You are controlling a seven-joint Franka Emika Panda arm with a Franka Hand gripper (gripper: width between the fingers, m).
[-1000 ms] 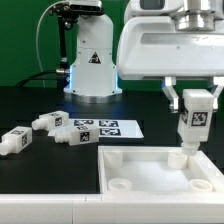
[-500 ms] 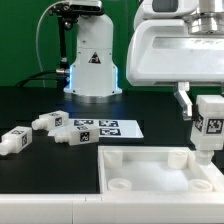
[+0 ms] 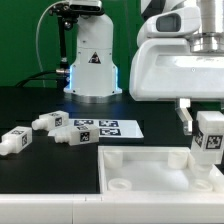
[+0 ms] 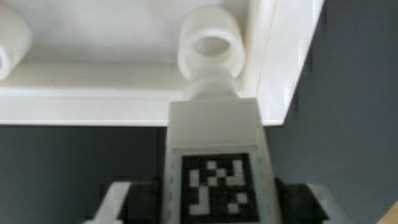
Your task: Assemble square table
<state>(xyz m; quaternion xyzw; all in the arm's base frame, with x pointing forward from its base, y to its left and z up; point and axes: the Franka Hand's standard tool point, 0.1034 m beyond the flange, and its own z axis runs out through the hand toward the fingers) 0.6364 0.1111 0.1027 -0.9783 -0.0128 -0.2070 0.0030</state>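
The square white panel [image 3: 150, 170] with raised rim lies at the front of the black table. My gripper [image 3: 208, 132] is shut on a white tagged leg [image 3: 209, 140] and holds it upright over the panel's near corner at the exterior view's right. In the wrist view the leg [image 4: 217, 150] fills the middle between my fingers [image 4: 121, 200], its end close to a round corner socket [image 4: 214, 45] of the panel [image 4: 107, 85]. Three more tagged legs [image 3: 45, 130] lie loose at the exterior view's left.
The marker board [image 3: 105, 128] lies flat behind the panel. The arm's white base [image 3: 92, 65] stands at the back. A second white socket [image 3: 118, 185] shows at the panel's near left corner.
My gripper has carried the leg toward the exterior view's right and down over the panel's near right corner. The loose legs and panel have not moved.
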